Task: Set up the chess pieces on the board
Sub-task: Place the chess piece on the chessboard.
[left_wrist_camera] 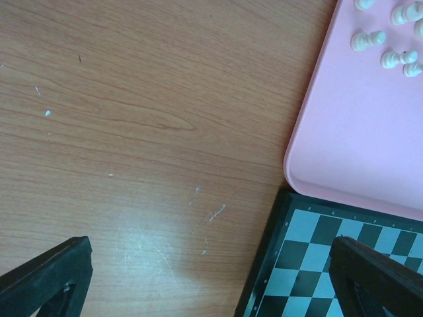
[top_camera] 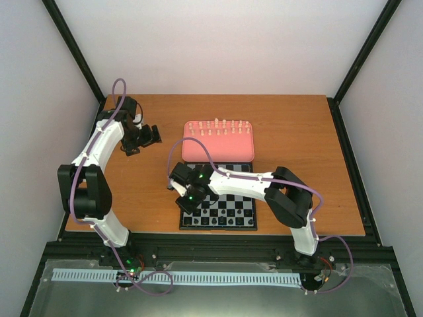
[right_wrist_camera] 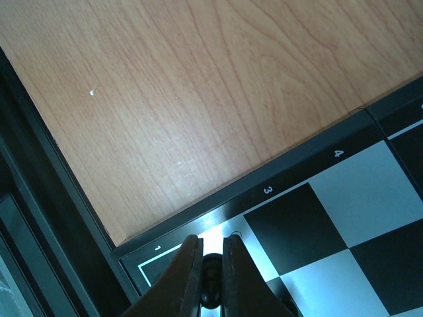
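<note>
Now the right gripper (right_wrist_camera: 211, 246) has its two fingers (right_wrist_camera: 190, 274) almost together, pinching a black piece (right_wrist_camera: 211, 272) at the bottom of the right wrist view. The piece is a small dark shape. Its long side runs up and down the frame, in line with the fingers. Which end is its top I cannot tell. It sits over the left edge of the board (right_wrist_camera: 344, 198), on the bright square between the marks 1 and 3. The board's edge slants from lower left to upper right there.

From above, the right gripper (top_camera: 186, 201) is over the left side of the board (top_camera: 250, 224), which lies flat in the lower middle of the frame, square with the table (top_camera: 297, 132). Other black pieces (top_camera: 218, 215) stand on its lower rows.

White pieces (top_camera: 218, 125) stand upright in two rows along the upper part of the pink tray (top_camera: 218, 152), just above the board.

The left gripper (top_camera: 153, 135) is at the left of the tray. Its fingers (left_wrist_camera: 49, 277) are wide apart, with nothing between them but bare table (left_wrist_camera: 152, 132). The tray's corner (left_wrist_camera: 344, 132) and the board's corner (left_wrist_camera: 297, 264) show at the right of that view.
</note>
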`<state>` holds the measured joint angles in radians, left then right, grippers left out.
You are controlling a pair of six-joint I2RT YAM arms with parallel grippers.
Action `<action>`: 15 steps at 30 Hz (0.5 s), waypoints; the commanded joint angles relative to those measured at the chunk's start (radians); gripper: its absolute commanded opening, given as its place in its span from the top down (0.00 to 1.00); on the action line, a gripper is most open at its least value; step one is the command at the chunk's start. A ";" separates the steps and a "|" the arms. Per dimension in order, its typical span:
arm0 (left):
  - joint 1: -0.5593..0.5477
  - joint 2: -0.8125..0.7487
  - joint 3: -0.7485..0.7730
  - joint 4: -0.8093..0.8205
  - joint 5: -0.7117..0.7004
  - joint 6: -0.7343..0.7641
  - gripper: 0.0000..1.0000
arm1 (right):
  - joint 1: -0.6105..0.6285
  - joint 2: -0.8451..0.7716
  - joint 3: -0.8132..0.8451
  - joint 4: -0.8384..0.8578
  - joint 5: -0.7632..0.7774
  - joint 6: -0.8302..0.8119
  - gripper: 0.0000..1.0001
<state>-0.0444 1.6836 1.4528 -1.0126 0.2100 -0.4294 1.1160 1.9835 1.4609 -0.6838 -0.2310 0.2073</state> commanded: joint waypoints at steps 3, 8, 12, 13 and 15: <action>-0.004 -0.027 -0.005 0.011 0.008 0.006 0.00 | 0.003 0.012 0.006 0.005 -0.021 0.001 0.96; -0.004 -0.028 -0.007 0.011 0.005 0.007 0.00 | 0.002 0.014 -0.007 0.008 -0.022 0.005 0.96; -0.004 -0.031 -0.010 0.011 0.001 0.007 0.00 | 0.002 0.013 -0.015 0.009 -0.016 0.007 0.96; -0.003 -0.031 -0.011 0.010 0.000 0.006 0.00 | 0.002 0.013 -0.014 0.009 -0.016 0.007 0.96; -0.003 -0.031 -0.009 0.011 0.001 0.007 0.00 | 0.002 0.015 -0.019 0.009 -0.016 0.007 0.96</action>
<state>-0.0444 1.6836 1.4410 -1.0115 0.2100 -0.4294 1.1160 1.9835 1.4544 -0.6834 -0.2470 0.2081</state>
